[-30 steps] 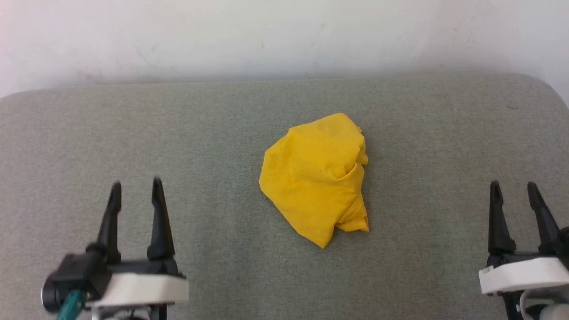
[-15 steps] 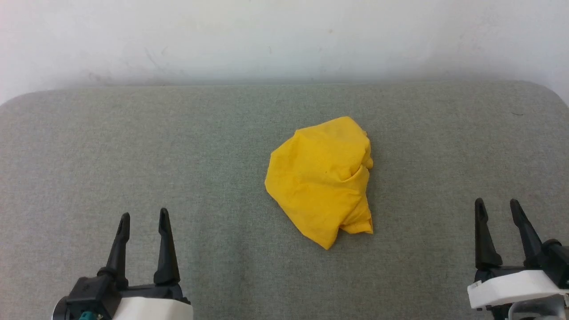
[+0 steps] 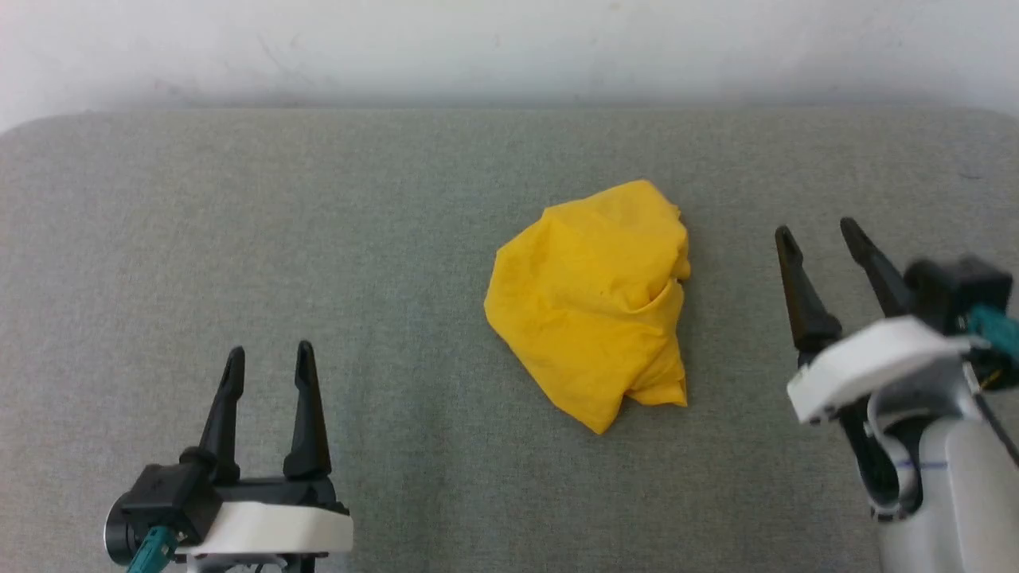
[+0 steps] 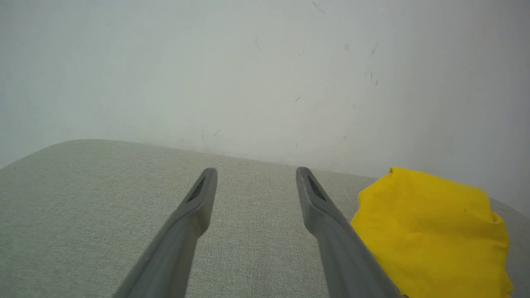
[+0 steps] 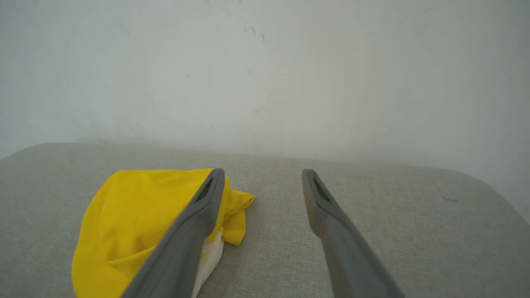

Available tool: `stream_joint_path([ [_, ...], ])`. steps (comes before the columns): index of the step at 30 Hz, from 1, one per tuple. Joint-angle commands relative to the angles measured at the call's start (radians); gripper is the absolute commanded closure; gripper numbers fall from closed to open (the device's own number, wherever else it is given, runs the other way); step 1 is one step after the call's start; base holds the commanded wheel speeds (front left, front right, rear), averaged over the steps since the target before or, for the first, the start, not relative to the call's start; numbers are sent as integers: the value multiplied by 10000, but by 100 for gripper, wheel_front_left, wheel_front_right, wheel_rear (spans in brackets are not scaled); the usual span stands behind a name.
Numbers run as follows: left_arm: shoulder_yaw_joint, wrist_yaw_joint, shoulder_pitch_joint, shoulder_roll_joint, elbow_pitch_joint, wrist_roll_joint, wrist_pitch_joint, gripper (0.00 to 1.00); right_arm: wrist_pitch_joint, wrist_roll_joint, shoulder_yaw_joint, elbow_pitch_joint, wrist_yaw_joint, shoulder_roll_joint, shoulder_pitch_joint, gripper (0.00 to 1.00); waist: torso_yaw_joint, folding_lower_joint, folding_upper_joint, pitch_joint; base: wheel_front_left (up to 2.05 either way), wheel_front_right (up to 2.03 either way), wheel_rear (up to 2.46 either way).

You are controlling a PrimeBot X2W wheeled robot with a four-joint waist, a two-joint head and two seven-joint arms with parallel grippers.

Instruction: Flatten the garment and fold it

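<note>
1. On the grey fabric surface (image 3: 239, 199), near its middle, you had the garment (image 3: 589, 302) lying crumpled in a yellow heap
2. Your left gripper (image 3: 271, 350) stood open and empty, well apart from it
3. Your right gripper (image 3: 816, 227) stood open beside its right edge, not touching it

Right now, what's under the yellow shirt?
The shirt lies crumpled on the grey cushion. A white patch peeks from its edge in the right wrist view; anything else beneath the heap is covered.
</note>
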State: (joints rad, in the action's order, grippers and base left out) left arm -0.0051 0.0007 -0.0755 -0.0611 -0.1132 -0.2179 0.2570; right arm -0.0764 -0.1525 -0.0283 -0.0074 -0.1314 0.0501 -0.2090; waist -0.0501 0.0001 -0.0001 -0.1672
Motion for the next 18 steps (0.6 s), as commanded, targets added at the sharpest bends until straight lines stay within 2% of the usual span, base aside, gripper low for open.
stream_joint_path([
  [1,14,-107,273,64,46,108,47,0,-705,213,-75,118,7,1,-461,0,-267,-1,1,-452,0,0,0],
  [4,-35,-226,562,87,106,60,47,0,-2168,696,-337,399,7,14,-1142,0,-503,-1,1,-885,0,0,0],
  [8,-129,-350,929,102,214,-80,47,0,-3532,1007,-21,820,7,384,-1859,0,-853,-1,1,-1415,0,0,0],
  [13,-285,-333,1242,105,338,-306,47,0,-4713,814,661,1535,7,1038,-2521,0,-1271,-1,1,-1853,0,0,0],
  [18,-411,-361,1445,106,440,-423,47,0,-5267,638,1221,2104,7,1491,-3014,0,-1595,-1,1,-2147,0,0,0],
])
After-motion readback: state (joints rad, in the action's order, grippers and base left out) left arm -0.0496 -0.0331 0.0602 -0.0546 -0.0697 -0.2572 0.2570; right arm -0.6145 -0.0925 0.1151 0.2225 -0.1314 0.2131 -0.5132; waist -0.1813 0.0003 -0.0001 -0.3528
